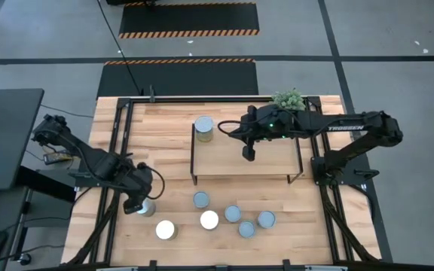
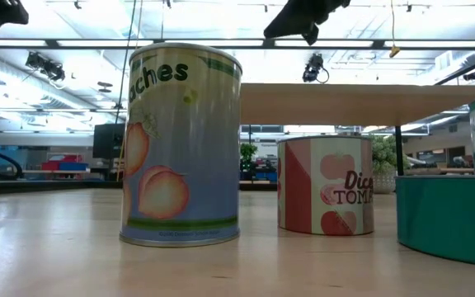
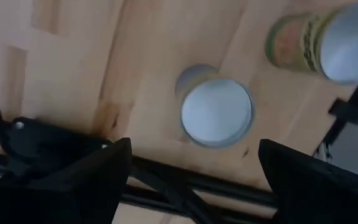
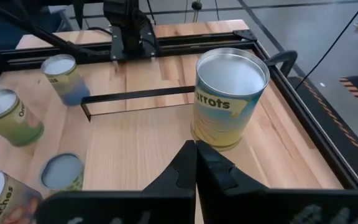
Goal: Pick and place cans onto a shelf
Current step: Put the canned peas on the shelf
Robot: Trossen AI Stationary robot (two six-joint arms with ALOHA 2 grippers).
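The shelf (image 1: 270, 156) stands mid-table with one can (image 1: 203, 128) upright on its far left corner; the right wrist view shows this can's carrots label (image 4: 229, 106). My right gripper (image 1: 247, 154) hangs shut above the shelf board, a little to the right of that can (image 4: 196, 155). My left gripper (image 1: 136, 202) points down, open, over a can (image 1: 148, 208) that stands at the table's near left. In the left wrist view that can's pale top (image 3: 216, 112) lies beyond and between the two fingers (image 3: 194, 152). Several more cans (image 1: 209, 220) stand on the table in front of the shelf.
A small green plant (image 1: 288, 98) sits at the far edge behind the shelf. Black frame rails (image 1: 115, 150) run along the table's left and right sides. The low view shows a peaches can (image 2: 184, 144), a tomato can (image 2: 326, 186) and the shelf board (image 2: 361, 103).
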